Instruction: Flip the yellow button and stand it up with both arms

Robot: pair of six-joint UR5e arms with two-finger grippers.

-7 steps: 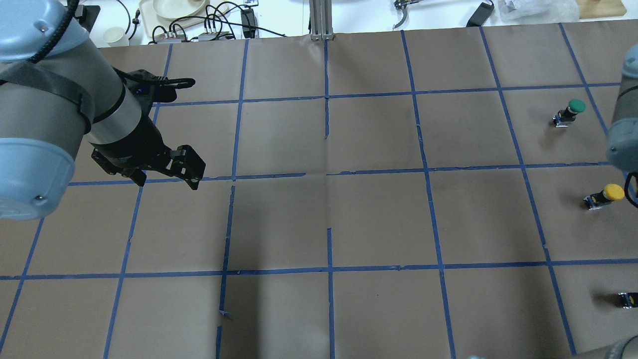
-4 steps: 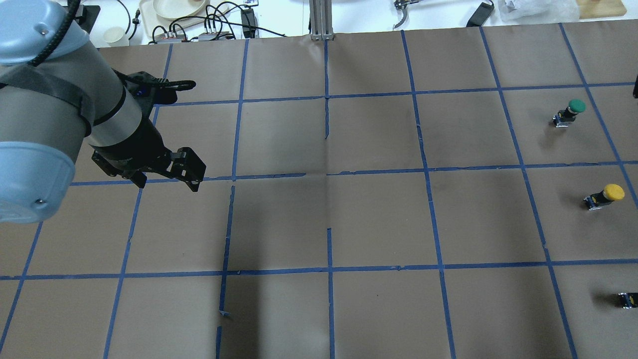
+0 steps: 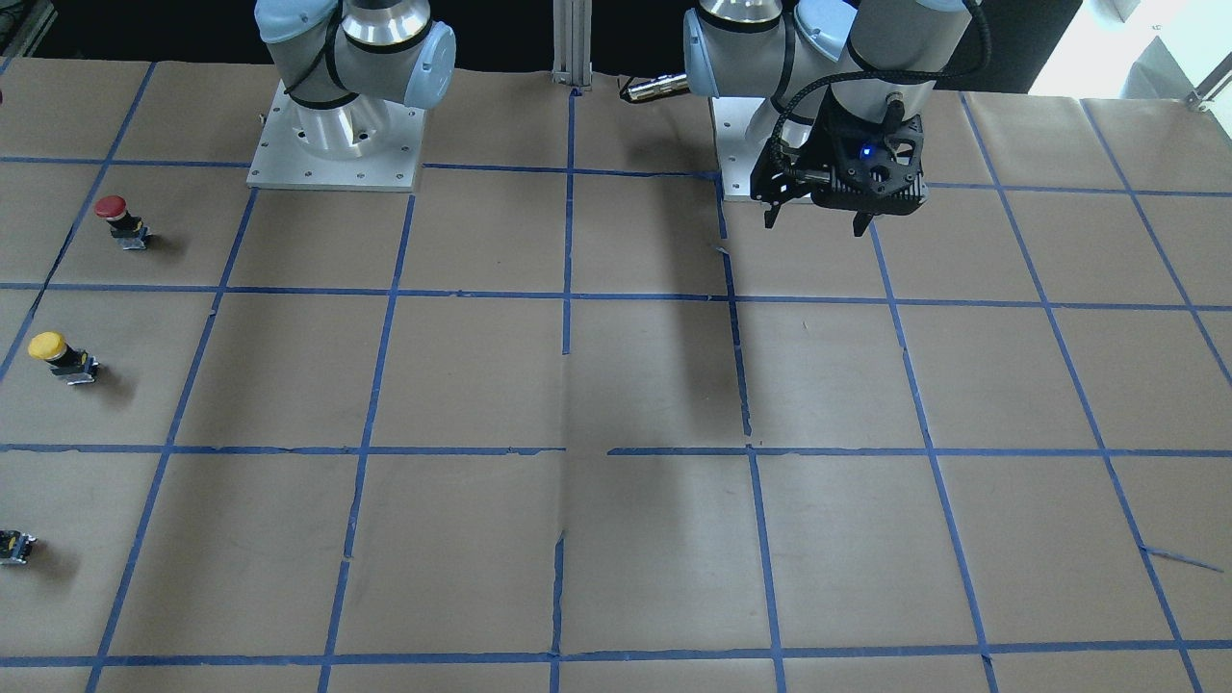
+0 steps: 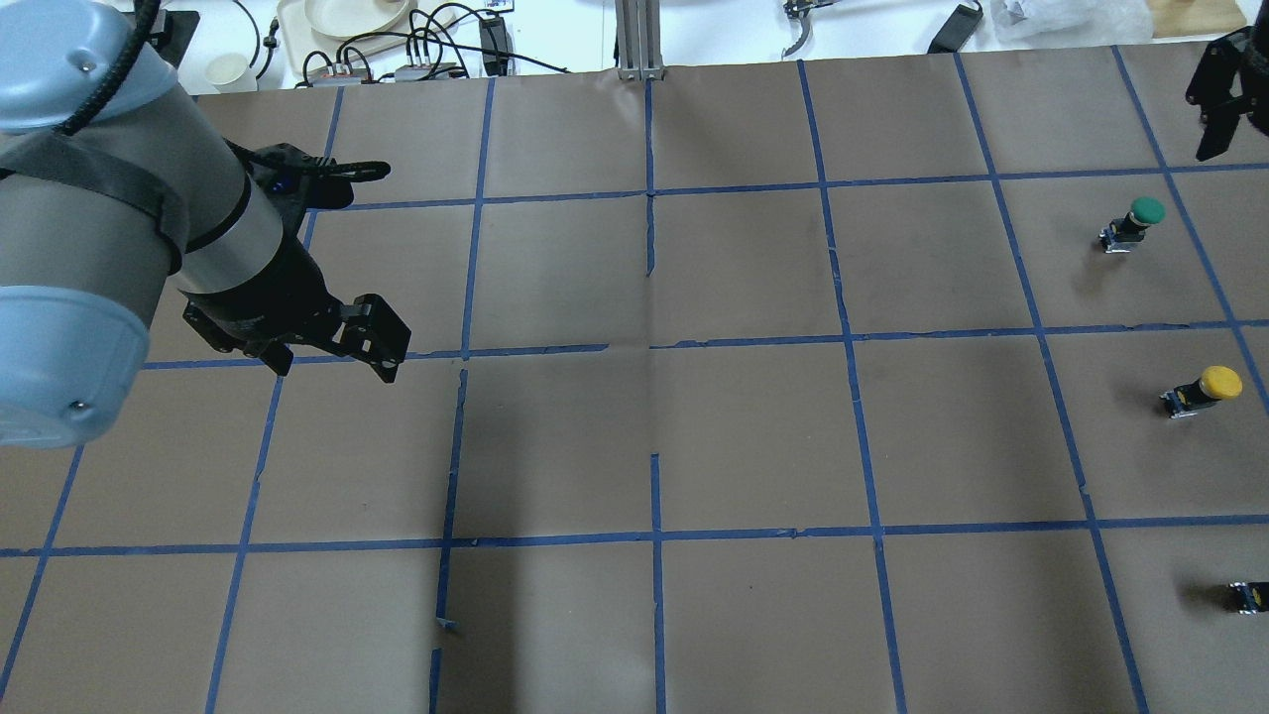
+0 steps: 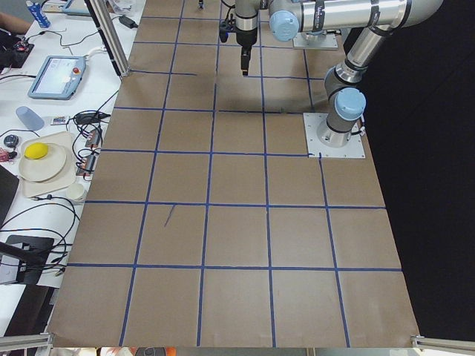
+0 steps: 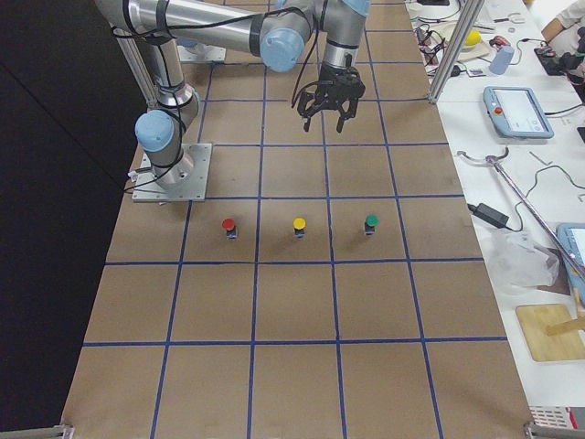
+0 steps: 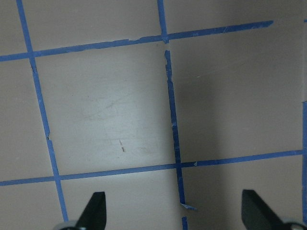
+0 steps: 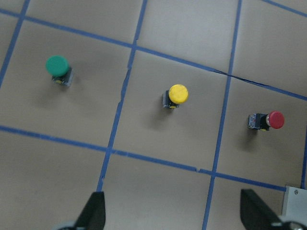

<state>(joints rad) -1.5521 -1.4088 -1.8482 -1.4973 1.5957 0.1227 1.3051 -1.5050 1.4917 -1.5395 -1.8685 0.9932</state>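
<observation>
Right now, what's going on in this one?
Nothing is being handled yet. The yellow button sits untouched on the paper-covered table, between a green button and a red button. The right gripper hangs open, with that row in its camera's view. The left gripper, open and empty, hovers far from the buttons.

Table covering [image 4: 753, 436]: brown paper, matt, lightly creased along its folds.

Grid lines: blue adhesive tape [image 3: 462, 295], matt, with edges torn and lifted in places.

Yellow button [image 4: 1202, 391]: smooth plastic cap with a slight sheen, on a black plastic body with a pale foot that looks like metal.

Left arm [image 4: 119, 228]: silver-grey metal tube, satin finish. Joint cap [image 4: 50, 367]: light-blue plastic, smooth, semi-gloss.

Left gripper [image 3: 813, 227] and right gripper [image 8: 175, 213]: black plastic, matt.

Base plate [image 3: 279, 168]: bare light metal, satin finish.

Cable sleeve [image 3: 799, 101]: black braid, coarse weave.
</observation>
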